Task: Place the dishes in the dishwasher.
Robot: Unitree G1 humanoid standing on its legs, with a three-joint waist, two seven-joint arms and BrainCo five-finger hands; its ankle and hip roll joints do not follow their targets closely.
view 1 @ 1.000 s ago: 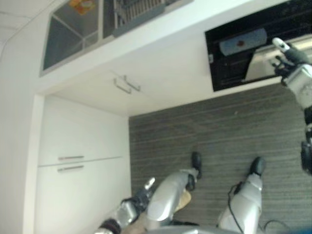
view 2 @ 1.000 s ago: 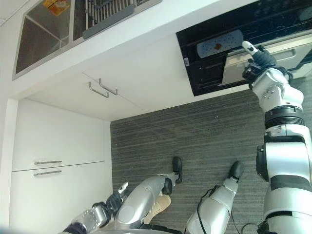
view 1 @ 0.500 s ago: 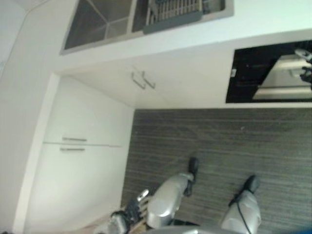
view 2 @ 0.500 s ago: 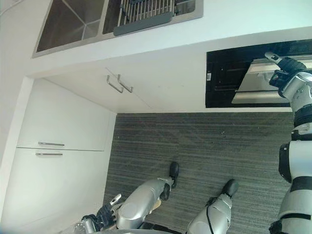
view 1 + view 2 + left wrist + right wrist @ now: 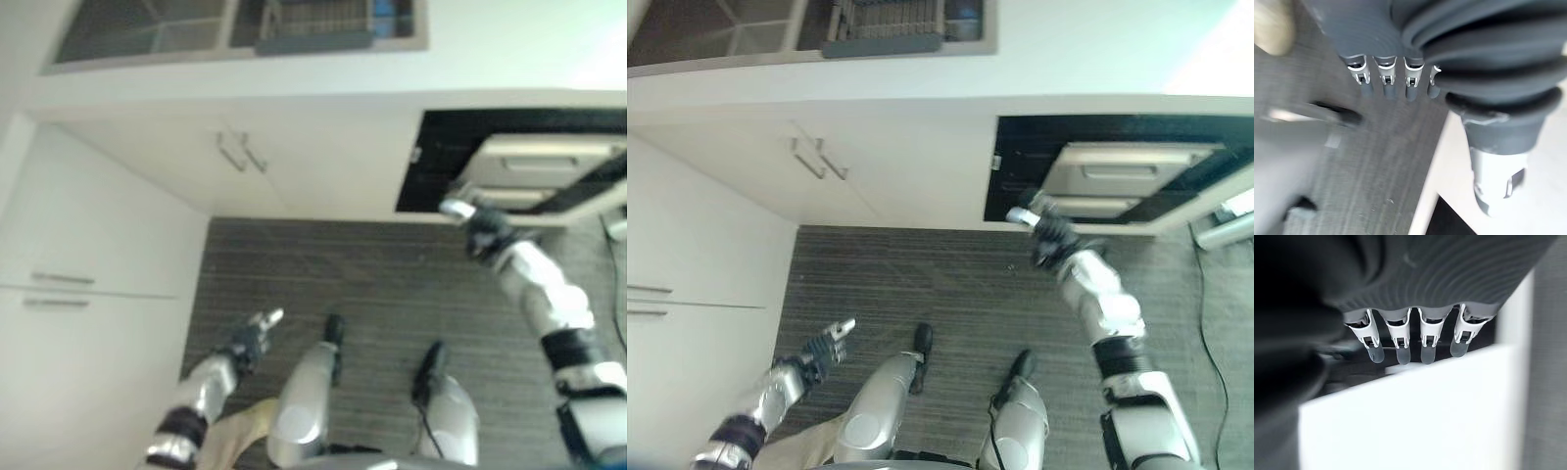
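Note:
The dishwasher [image 5: 1117, 171] is a dark opening in the white cabinet front at the right, with a pale shape showing in it. My right hand [image 5: 1050, 238] hovers just in front of the opening's near corner, fingers relaxed and holding nothing; in the right wrist view its fingers [image 5: 1400, 350] point at the white cabinet front beside the dishwasher. My left hand [image 5: 247, 341] hangs low over the floor, open and empty. A dish rack [image 5: 884, 22] sits in the sink on the counter above, with something blue [image 5: 386, 10] beside it.
White cabinet doors with bar handles [image 5: 238, 152] stand left of the dishwasher, and drawers [image 5: 59, 289] line the left wall. Grey striped carpet [image 5: 372, 274] covers the floor. A silver pole [image 5: 1225, 230] lies by the dishwasher's right corner.
The camera has swung, shifting the whole picture. My right hand has come off the dishwasher door's edge, toward me. My left arm has come further into view.

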